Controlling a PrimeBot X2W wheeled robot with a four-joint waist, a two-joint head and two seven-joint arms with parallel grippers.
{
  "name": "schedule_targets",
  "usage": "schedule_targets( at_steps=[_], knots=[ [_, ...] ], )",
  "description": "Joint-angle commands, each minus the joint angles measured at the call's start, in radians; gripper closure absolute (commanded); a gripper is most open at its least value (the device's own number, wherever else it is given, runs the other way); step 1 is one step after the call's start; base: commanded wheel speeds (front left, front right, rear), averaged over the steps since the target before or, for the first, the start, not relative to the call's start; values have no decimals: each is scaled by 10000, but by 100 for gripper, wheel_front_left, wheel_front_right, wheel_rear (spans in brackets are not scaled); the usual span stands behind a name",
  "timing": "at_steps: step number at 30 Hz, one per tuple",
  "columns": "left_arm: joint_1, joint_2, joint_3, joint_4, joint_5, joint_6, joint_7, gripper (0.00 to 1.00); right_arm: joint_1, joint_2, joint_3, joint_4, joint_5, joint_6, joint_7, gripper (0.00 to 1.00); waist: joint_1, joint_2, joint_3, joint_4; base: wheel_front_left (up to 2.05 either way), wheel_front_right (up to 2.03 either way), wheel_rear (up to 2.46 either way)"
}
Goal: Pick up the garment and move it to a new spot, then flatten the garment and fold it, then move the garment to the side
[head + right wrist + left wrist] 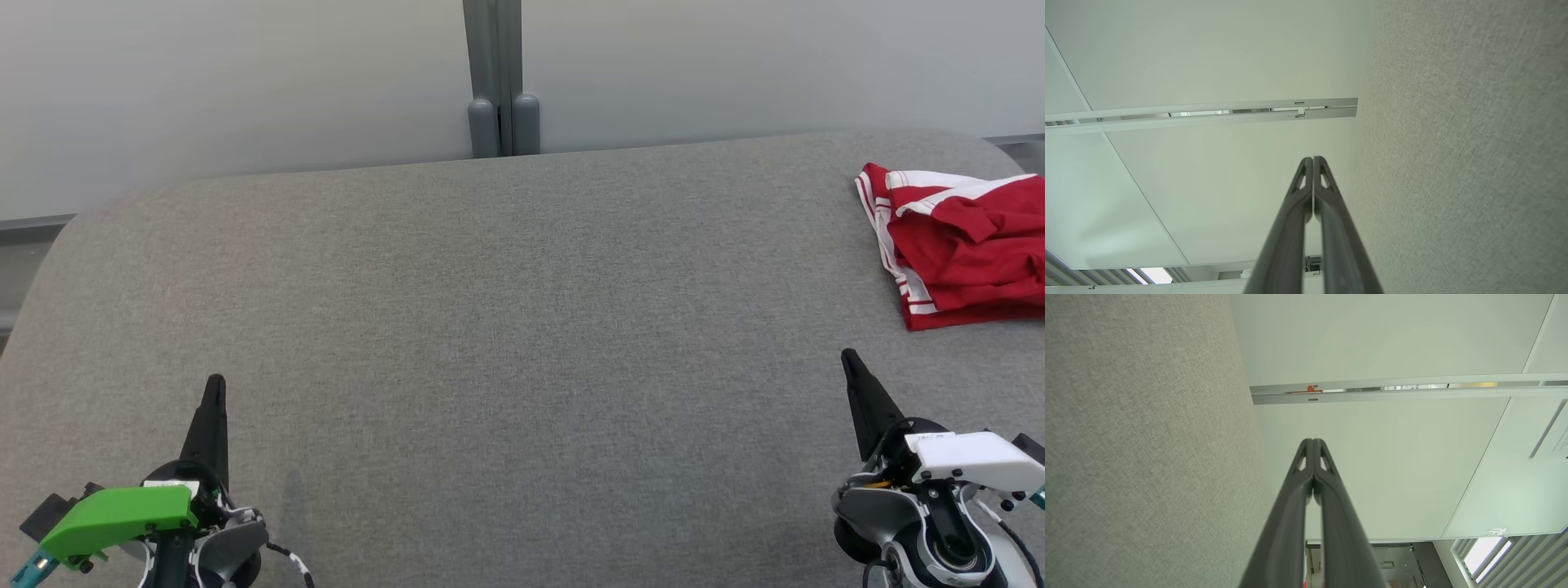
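Red garment (963, 245) at the far right of the grey table (522, 327), both grippers closed and empty.
The head view's right edge cuts the garment off, so its full outline is hidden. It looks loosely folded, red with white stripes along one edge, though what kind of clothing it is cannot be made out. The left gripper (215, 390) sits at the near left and the right gripper (851, 363) at the near right, just short of the garment and apart from it. Each has its fingers pressed together with nothing between them, pointing away across the cloth-covered surface.
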Motion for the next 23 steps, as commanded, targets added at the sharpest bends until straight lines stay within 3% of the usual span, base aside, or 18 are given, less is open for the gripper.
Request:
schedule_targets(
  at_steps=[1,23],
  knots=[
    [-155,-7,39,6,65,-48,43,100,-67,24,-35,19,-41,7,42,100,0,0,0,0,0,0,0],
    [-163,-64,109,11,129,-46,94,100,-73,55,-89,23,-89,6,88,100,0,0,-1,0,0,0,0]
  ],
)
